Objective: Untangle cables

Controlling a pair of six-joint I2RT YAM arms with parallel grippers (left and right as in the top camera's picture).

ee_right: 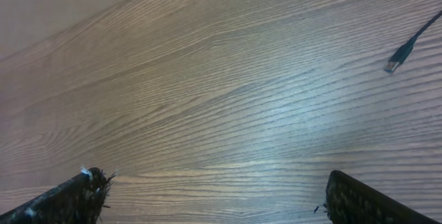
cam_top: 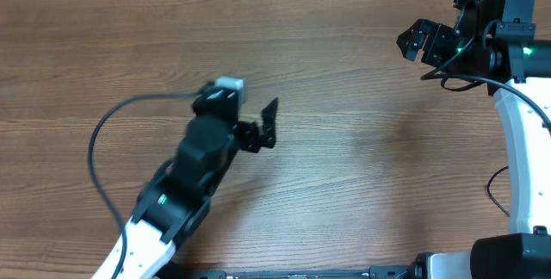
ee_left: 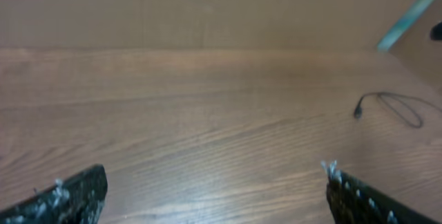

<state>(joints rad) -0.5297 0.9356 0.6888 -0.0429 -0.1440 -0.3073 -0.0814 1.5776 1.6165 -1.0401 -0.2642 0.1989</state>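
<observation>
Cables (ee_left: 391, 99) lie on the broad wooden counter (cam_top: 344, 184), off towards its right side. The left pincer (ee_left: 207, 179) gapes wide above the wood, gripping nothing; the right pincer (ee_right: 215, 181) is spread just as wide, likewise empty-handed. One thin black loop sits well apart from the left pincer; a small plug (ee_right: 392, 63) lies ahead of the right.

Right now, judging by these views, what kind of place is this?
Probably a robotics lab workstation. Two robot arms, with the left gripper and the right gripper, work at a wood-grain table, and a thin black cable lies loose on it.
</observation>
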